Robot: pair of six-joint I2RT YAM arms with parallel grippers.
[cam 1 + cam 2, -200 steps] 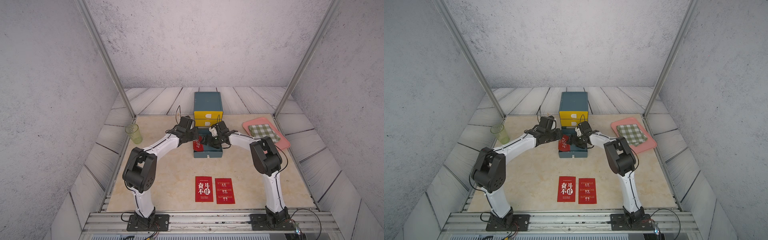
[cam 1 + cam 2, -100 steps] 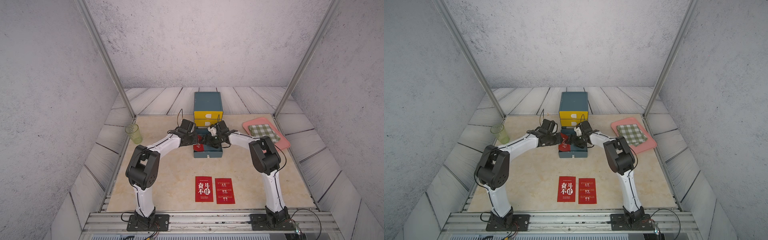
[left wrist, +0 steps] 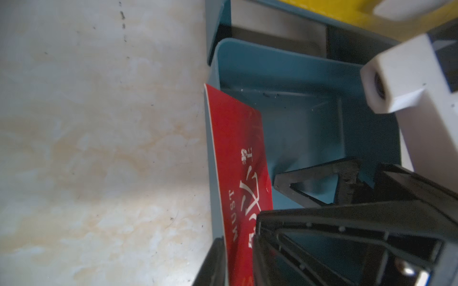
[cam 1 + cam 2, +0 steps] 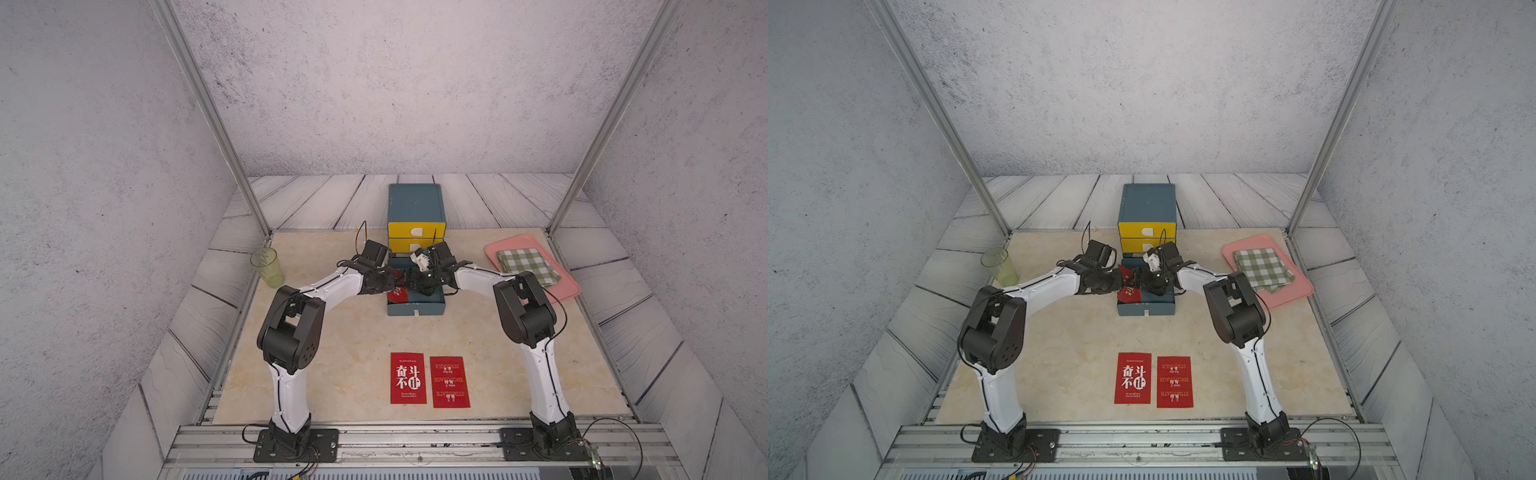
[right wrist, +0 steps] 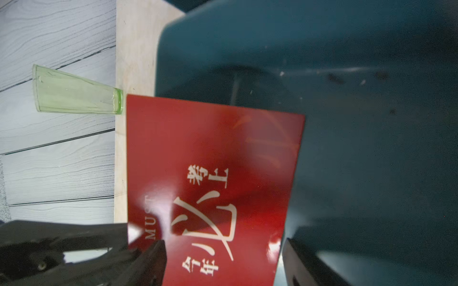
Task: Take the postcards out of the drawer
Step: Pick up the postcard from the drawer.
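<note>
1. Widest view first: the table (image 4: 340, 365) already carries two postcards (image 4: 408, 378), flat and just beside each other near the front edge. By my count that's two of three out.
2. At the back stands the drawer unit (image 4: 415, 203), its two yellow fronts closed.
3. Its bottom drawer (image 4: 417, 309) is pulled open, with both arms reaching in.
4. Here's what's left: the third postcard (image 5: 210, 161) is inside, tilted up against the drawer's side wall and not yet clear.
5. The left gripper (image 3: 236, 247) has its jaws drawn narrow, closing around that card's edge.
6. The right gripper (image 4: 413, 283) has its jaws wide, gripping nothing, just beside the card.
</note>
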